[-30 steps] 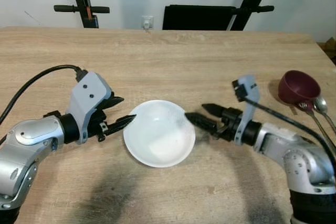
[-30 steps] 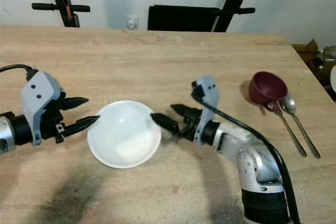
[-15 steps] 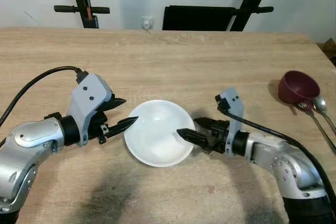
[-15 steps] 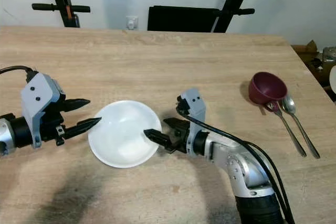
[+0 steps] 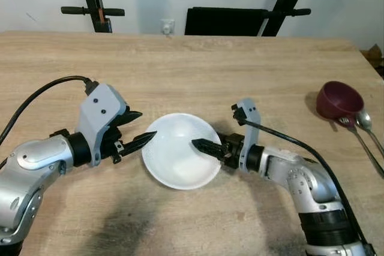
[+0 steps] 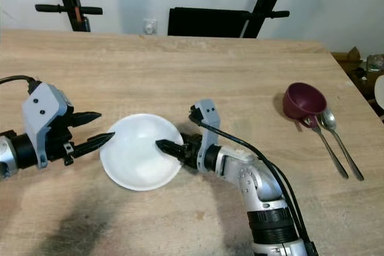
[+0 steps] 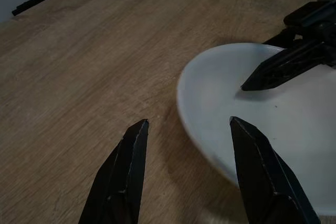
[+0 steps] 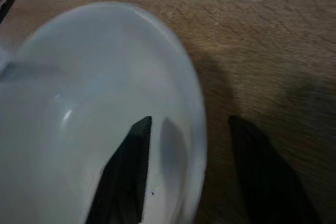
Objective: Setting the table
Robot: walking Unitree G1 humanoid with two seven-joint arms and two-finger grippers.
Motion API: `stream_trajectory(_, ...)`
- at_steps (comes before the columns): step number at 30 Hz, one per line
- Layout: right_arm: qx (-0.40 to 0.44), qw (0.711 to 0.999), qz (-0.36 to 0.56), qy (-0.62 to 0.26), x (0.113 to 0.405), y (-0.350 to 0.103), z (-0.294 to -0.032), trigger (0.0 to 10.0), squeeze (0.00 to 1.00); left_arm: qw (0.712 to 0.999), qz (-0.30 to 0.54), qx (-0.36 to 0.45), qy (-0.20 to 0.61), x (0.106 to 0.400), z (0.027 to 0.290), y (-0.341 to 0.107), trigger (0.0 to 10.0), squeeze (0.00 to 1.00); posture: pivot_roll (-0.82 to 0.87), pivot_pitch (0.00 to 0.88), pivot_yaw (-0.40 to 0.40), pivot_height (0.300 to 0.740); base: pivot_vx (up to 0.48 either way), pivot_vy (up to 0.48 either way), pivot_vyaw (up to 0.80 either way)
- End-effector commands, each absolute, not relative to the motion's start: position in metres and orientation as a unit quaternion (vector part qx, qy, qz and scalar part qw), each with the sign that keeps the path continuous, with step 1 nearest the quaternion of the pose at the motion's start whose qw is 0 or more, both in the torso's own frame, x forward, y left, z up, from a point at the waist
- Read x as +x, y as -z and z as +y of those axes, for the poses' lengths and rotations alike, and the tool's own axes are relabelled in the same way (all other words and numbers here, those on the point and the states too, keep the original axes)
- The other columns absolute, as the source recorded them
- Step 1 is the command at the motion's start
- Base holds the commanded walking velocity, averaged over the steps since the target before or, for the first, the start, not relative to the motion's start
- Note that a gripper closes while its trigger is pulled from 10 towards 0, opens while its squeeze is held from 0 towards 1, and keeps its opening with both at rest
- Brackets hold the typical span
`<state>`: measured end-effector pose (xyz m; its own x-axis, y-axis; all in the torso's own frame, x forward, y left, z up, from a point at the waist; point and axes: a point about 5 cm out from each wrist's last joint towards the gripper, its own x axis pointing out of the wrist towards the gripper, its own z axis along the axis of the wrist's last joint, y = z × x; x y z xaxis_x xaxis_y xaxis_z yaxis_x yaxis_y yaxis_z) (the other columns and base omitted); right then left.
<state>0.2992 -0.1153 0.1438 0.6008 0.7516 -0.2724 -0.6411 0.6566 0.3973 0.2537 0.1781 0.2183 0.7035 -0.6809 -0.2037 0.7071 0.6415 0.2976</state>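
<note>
bowls: 1 white (image 5: 180, 151) | cups: 1 maroon (image 5: 339, 99) | spoons: 1 | forks: 1 | tables: 1 (image 5: 198, 70)

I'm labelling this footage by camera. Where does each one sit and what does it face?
Head eyes: look down on the table, both arms, white bowl.
Left wrist: along the open left pincer towards the bowl's rim.
Right wrist: along the open right pincer straddling the rim.
All views share the bowl.

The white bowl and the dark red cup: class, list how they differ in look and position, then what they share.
The white bowl is wide and shallow; the dark red cup is narrower and deeper. The bowl sits between the left gripper and right gripper, whose fingers straddle its rim; the cup stands apart, by the spoon and fork. Both rest upright on the wooden table.
</note>
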Motion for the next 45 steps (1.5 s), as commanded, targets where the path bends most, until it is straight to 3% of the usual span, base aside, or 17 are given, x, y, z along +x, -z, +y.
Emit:
stream_trajectory(1, 0.142, 0.884, 0.232, -0.381, 0.299, -0.134, -0.119, 0.0, 0.0, 0.904, 0.038, 0.174, 0.387, 0.25, 0.177, -0.216, 10.0, 0.0, 0.01, 0.121, -0.027, 0.74, 0.0, 0.0, 0.0)
stream_trajectory(16, 0.164, 0.882, 0.21, -0.389, 0.3, -0.144, -0.119, 0.0, 0.0, 0.909, 0.04, 0.173, 0.378, 0.253, 0.178, -0.214, 10.0, 0.0, 0.0, 0.123, -0.029, 0.74, 0.0, 0.0, 0.0)
stream_trajectory(23, 0.197, 0.903, 0.142, -0.354, 0.308, -0.164, -0.125, 0.0, 0.0, 0.934, 0.034, 0.165, 0.315, 0.263, 0.184, -0.21, 10.0, 0.0, 0.0, 0.117, -0.033, 0.74, 0.0, 0.0, 0.0)
stream_trajectory(24, 0.194, 0.916, 0.119, -0.33, 0.312, -0.169, -0.128, 10.0, 0.0, 0.944, 0.024, 0.153, 0.291, 0.266, 0.186, -0.21, 10.0, 0.0, 0.0, 0.115, -0.032, 0.74, 0.0, 0.0, 0.0)
stream_trajectory(26, 0.182, 0.954, 0.034, -0.237, 0.319, -0.184, -0.139, 10.0, 0.0, 0.978, -0.006, 0.11, 0.179, 0.275, 0.195, -0.211, 10.0, 0.0, -0.01, 0.11, -0.026, 0.74, 0.0, 0.0, 0.0)
stream_trajectory(27, 0.182, 0.954, 0.034, -0.237, 0.319, -0.184, -0.139, 10.0, 0.0, 0.978, -0.006, 0.11, 0.179, 0.275, 0.195, -0.211, 10.0, 0.0, -0.01, 0.11, -0.026, 0.74, 0.0, 0.0, 0.0)
stream_trajectory(28, 0.185, 0.965, -0.011, -0.184, 0.318, -0.192, -0.145, 10.0, 0.0, 0.986, -0.012, 0.105, 0.127, 0.275, 0.196, -0.209, 10.0, 0.0, -0.01, 0.109, -0.021, 0.74, 0.0, 0.0, 0.0)
stream_trajectory(38, 0.151, 0.981, -0.113, -0.047, 0.305, -0.205, -0.158, 10.0, 0.0, 0.987, -0.014, 0.134, 0.087, 0.273, 0.184, -0.201, 10.0, 0.0, -0.04, 0.102, -0.01, 0.74, 0.0, 0.0, 0.0)
stream_trajectory(45, 0.127, 0.982, -0.134, -0.028, 0.298, -0.205, -0.155, 10.0, 0.0, 0.989, -0.012, 0.119, 0.092, 0.271, 0.174, -0.196, 10.0, 0.0, -0.06, 0.088, -0.001, 0.74, 0.0, 0.0, 0.0)
